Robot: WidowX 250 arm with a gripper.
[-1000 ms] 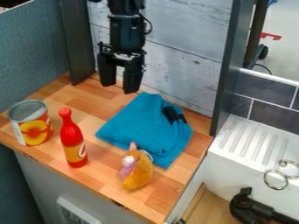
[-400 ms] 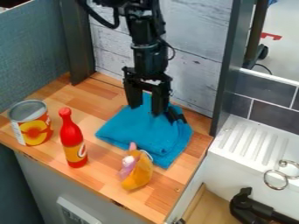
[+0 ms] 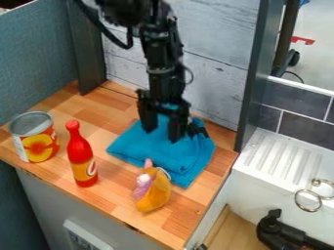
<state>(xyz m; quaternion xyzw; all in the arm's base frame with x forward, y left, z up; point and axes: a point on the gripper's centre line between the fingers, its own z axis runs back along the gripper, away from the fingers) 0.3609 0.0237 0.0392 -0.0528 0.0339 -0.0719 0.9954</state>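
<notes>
Gripper (image 3: 162,135), jaws apart, at blue cloth (image 3: 167,155); orange-labelled bottle (image 3: 81,156), fruit-labelled can (image 3: 36,141).

Arm (image 3: 155,49), one, black throughout, jointed. Top joint (image 3: 120,12), well above the claw (image 3: 162,135): bulky, rounded, dark. Forearm and wrist, directly above the claw: narrow, blocky segments, greyish glints at the joints. Thick cable (image 3: 108,33), black, hanging in a loose loop above the claw. Thin cable (image 3: 190,75), black, a small bow, nearer the claw. Claw: black, angular, broader than the wrist; two straight, blunt fingers (image 3: 149,119).
</notes>
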